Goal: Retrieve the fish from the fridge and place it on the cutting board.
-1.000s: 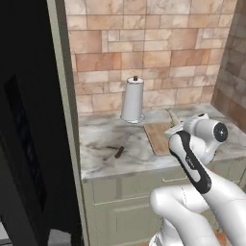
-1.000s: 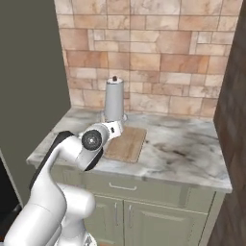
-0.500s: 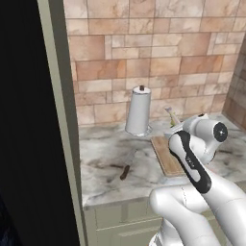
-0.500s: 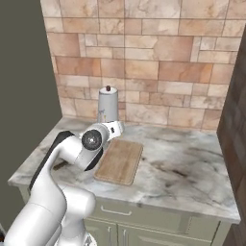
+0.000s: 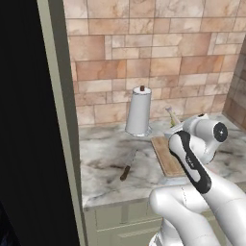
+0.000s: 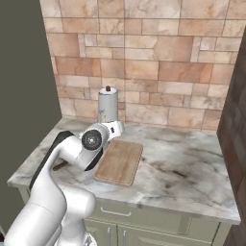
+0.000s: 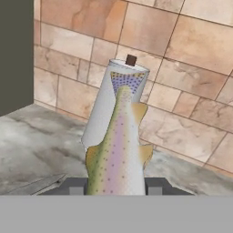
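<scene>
So the claw (image 7: 116, 186) is clamped tight on the fish (image 7: 119, 145), one dark finger on each side of its body, and the fish sticks straight out toward 12 o'clock in the hand view with the paper towel roll (image 7: 116, 98) right behind it. In the left base view the fish (image 5: 172, 116) pokes up past the arm, above the far end of the cutting board (image 5: 168, 156), with a brown-handled knife (image 5: 128, 166) lying on the marble counter (image 5: 103, 178) at about 9 o'clock from the board. The board (image 6: 118, 161) sits bare on the counter, the roll (image 6: 108, 104) at its 11 o'clock, and the fridge (image 5: 29, 125) is the big black slab on the left.
</scene>
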### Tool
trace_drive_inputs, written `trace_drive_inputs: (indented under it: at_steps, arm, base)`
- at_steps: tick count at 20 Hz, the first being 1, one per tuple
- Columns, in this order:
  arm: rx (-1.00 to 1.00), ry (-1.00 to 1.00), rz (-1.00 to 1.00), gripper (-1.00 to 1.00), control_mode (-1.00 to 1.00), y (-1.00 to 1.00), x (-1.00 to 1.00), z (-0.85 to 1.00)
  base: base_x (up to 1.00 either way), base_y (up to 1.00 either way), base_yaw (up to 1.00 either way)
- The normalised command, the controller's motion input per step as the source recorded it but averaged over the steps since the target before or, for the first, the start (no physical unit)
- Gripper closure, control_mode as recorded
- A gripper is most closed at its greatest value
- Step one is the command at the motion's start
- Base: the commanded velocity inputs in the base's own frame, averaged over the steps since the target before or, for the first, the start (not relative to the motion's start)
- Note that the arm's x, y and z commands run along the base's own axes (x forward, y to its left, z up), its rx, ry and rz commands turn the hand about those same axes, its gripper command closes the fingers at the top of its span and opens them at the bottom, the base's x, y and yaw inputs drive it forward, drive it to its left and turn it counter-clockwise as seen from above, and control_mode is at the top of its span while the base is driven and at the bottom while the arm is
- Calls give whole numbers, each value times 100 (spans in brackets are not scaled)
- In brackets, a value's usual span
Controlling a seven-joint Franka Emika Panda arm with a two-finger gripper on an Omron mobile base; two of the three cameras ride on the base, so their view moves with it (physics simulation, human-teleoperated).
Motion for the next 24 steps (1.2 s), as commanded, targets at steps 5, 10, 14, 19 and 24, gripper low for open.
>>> trace_drive_inputs:
  at_steps: [5,10,14,19,24]
  arm:
    - [0,6,0,100,-100,-4,3,0]
    - [0,17,0,100,-100,-15,0,0]
    - [0,23,-1,100,-100,-9,0,0]
    - [0,20,-2,100,-100,-1,6,-24]
    - [0,12,-2,100,-100,0,12,-33]
  base:
    - [0,0,0]
    - [0,0,0]
    - [0,0,0]
    - [0,0,0]
    - [0,0,0]
